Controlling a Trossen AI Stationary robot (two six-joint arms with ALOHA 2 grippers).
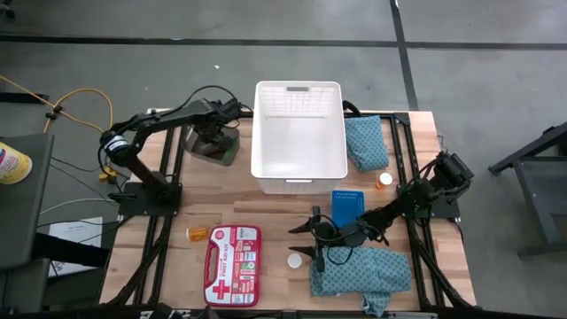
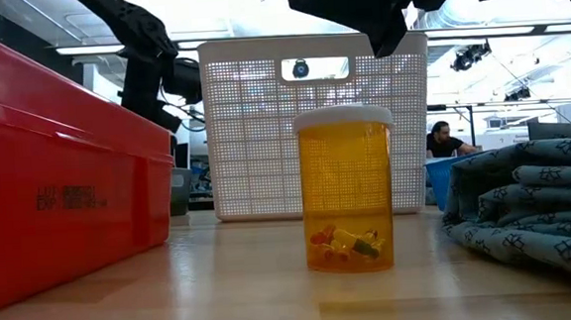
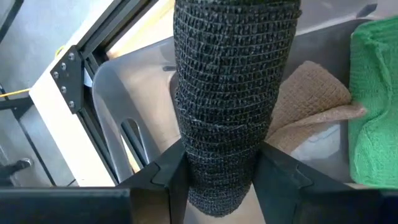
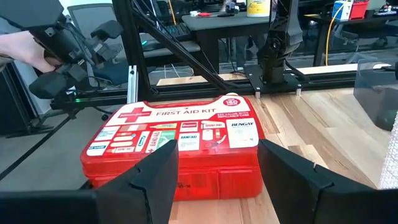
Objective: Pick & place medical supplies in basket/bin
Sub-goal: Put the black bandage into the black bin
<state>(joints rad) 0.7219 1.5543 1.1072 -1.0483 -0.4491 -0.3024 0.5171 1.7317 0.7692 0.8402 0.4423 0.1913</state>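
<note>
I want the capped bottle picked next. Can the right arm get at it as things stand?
Probably yes: the right gripper hangs open just above the white-capped orange bottle, which stands upright and alone between the first aid kit and the teal cloth.

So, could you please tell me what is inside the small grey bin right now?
The bin holds a tan cloth piece and a green piece. The left gripper holds a black roll over it, hiding whatever lies beneath.

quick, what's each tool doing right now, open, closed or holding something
left tool: shut on the black roll, over the grey bin
right tool: open, holding nothing, facing the red first aid kit
</note>
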